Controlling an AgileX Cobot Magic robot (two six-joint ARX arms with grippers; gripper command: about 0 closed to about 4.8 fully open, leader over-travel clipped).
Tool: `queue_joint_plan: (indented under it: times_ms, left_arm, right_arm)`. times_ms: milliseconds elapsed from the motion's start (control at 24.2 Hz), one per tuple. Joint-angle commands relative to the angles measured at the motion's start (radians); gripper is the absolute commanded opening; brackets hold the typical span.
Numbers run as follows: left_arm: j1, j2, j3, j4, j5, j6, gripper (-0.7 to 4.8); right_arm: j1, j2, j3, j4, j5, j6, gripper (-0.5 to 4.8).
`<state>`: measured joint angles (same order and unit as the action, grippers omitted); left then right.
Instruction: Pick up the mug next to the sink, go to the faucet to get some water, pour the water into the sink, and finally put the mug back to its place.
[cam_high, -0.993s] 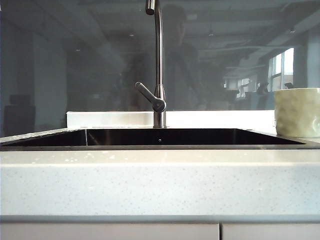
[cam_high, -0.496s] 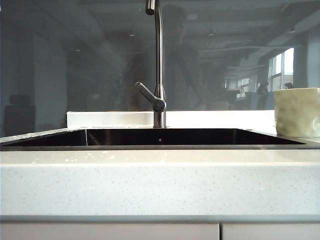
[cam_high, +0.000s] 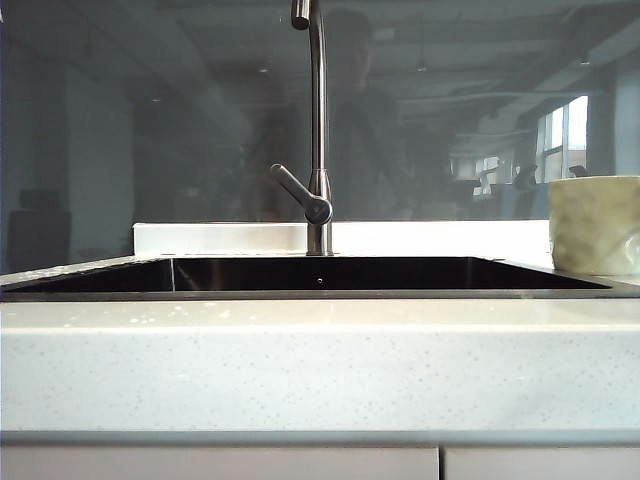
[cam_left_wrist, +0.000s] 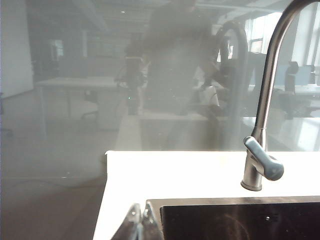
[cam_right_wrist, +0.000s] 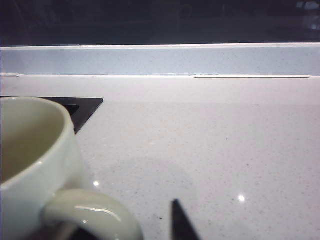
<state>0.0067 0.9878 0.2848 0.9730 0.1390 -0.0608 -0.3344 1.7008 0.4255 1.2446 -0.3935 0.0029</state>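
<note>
The surface (cam_high: 320, 360) carries the sink (cam_high: 320, 274), with the mug (cam_right_wrist: 35, 165) upright just right of it. The right hand (cam_right_wrist: 150, 227), nearer, has the mug's handle (cam_right_wrist: 95, 212) just before it; its jaws are partly open. The left hand (cam_left_wrist: 137, 225) is closed at the sink's left.

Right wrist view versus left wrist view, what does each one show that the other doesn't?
Only the right wrist view shows the pale cream-green glossy mug with its loop handle, right beside the right tool, of which one dark fingertip shows. Only the left wrist view shows the tall brushed-steel gooseneck faucet, its lever, and the shut left tool. Both show the pale speckled stone counter and the dark recessed sink.
</note>
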Motion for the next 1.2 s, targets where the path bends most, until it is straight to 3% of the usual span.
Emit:
queue_joint_plan:
  times_ms: [41, 165, 290, 414, 455, 745, 869, 993, 1076, 1200]
  left_arm:
    - [0.0, -0.002, 0.004, 0.016, 0.003, 0.0, -0.05]
    - [0.0, -0.002, 0.004, 0.016, 0.004, 0.0, -0.05]
    - [0.0, -0.002, 0.004, 0.016, 0.004, 0.0, -0.05]
    - [0.0, -0.002, 0.004, 0.016, 0.004, 0.0, -0.05]
    - [0.0, -0.002, 0.004, 0.016, 0.004, 0.0, -0.05]
    - [-0.001, 0.061, 0.04, 0.009, 0.039, 0.0, -0.05]
    - [-0.001, 0.219, 0.138, 0.009, 0.101, 0.0, -0.05]
    - [-0.002, 0.399, 0.252, 0.013, 0.16, -0.001, -0.05]
    - [-0.002, 0.549, 0.351, 0.045, 0.225, 0.0, -0.05]
    - [-0.003, 0.804, 0.544, 0.131, 0.375, -0.024, -0.05]
  right_arm:
    - [0.003, -0.003, 0.002, 0.017, 0.006, 0.001, 1.06]
    - [0.01, -0.003, 0.002, 0.017, 0.01, 0.001, 0.95]
    - [0.011, -0.003, 0.002, 0.017, 0.01, 0.001, 0.39]
    - [0.011, -0.003, 0.002, 0.018, 0.01, 0.001, 0.34]
    - [0.011, -0.003, 0.002, 0.027, 0.009, 0.001, 0.0]
    - [0.011, -0.006, 0.011, 0.155, 0.025, 0.127, -0.03]
    - [0.054, -0.019, 0.038, 0.153, 0.034, 0.28, -0.03]
    - [0.135, -0.033, 0.077, 0.137, 0.035, 0.298, -0.03]
    - [0.211, -0.055, 0.13, 0.081, 0.04, 0.321, -0.03]
    - [0.338, -0.08, 0.29, -0.14, 0.04, 0.342, -0.03]
